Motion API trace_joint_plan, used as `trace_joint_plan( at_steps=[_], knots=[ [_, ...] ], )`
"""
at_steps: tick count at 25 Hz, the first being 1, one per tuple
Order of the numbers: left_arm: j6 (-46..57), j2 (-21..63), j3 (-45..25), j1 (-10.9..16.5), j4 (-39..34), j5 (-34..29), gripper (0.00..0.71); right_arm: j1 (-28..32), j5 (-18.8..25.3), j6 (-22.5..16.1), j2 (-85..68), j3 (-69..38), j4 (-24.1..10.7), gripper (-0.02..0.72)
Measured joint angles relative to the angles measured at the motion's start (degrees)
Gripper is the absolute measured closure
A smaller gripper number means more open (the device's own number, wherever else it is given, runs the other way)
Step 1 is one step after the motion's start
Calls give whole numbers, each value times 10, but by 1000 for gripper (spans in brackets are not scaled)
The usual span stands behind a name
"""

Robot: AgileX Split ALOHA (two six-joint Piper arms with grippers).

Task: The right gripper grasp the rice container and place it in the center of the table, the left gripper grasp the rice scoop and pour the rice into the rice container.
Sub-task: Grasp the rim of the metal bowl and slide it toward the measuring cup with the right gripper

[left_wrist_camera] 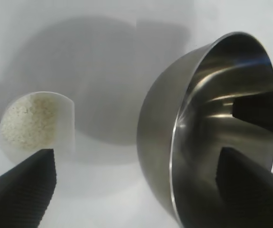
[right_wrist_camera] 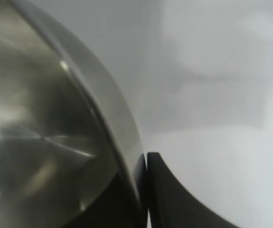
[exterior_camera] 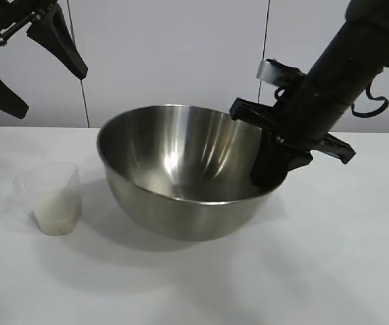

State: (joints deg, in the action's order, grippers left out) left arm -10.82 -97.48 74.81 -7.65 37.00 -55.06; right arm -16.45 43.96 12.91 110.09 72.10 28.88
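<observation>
The rice container (exterior_camera: 180,169), a large shiny steel bowl, is held just above the table, tipped slightly toward the exterior camera. My right gripper (exterior_camera: 273,168) is shut on its thin rim at the right side, one finger inside the bowl. The wrist view shows the pinched rim (right_wrist_camera: 127,142) at the fingertips of the right gripper (right_wrist_camera: 147,159). The rice scoop (exterior_camera: 49,198), a clear plastic cup with white rice (left_wrist_camera: 29,121) in its bottom, stands on the table left of the bowl. My left gripper (exterior_camera: 53,93) hangs open high above the scoop, holding nothing. Its view looks down on the scoop (left_wrist_camera: 39,123) and bowl (left_wrist_camera: 193,142).
The white table (exterior_camera: 316,271) spreads out in front of and to the right of the bowl. A pale panelled wall (exterior_camera: 180,47) stands behind. The scoop and the bowl are a short gap apart.
</observation>
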Motion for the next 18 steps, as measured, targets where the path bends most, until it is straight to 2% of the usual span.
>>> trace_joint_plan(
  at_steps=[4,9,18],
  knots=[
    [0,0,0,0,0,0,53,-24,-5,-16,0,0,-34,694],
    [0,0,0,0,0,0,53,-27,-16,-36,15,0,-61,694],
    [0,0,0,0,0,0,53,-27,-21,-41,42,0,-69,693]
  ],
)
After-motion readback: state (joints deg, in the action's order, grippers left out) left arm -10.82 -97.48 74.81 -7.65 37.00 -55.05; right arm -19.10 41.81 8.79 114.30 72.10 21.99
